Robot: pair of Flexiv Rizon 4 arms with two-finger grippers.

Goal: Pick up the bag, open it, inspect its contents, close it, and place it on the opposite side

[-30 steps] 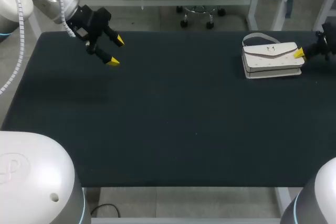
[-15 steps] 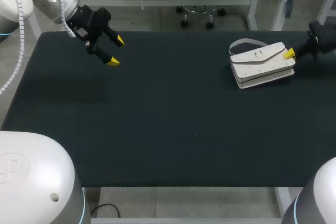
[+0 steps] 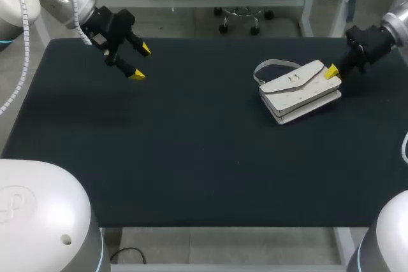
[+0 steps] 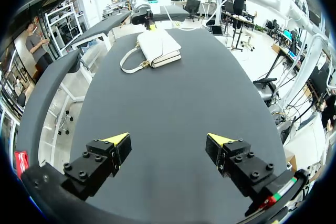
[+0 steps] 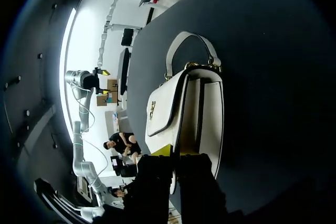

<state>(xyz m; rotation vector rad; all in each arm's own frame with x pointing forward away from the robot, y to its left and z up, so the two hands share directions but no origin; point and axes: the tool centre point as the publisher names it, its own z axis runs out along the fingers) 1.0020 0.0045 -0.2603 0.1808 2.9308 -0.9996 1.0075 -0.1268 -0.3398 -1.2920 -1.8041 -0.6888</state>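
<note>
Bag (image 3: 296,92): white, flap shut, toward the surface's (image 3: 191,157) far right corner, one end pinched in right claw (image 3: 333,72). Left claw (image 3: 140,62): spread wide, empty, far left corner. Status: grasp made; opening, inspection, closing, transfer outstanding.

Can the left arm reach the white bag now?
Probably yes: only bare table lies between the left gripper and the bag, whose far end the right gripper holds.

Dotted leather-look bag (image 3: 298,92), matt table (image 3: 191,157)
</note>
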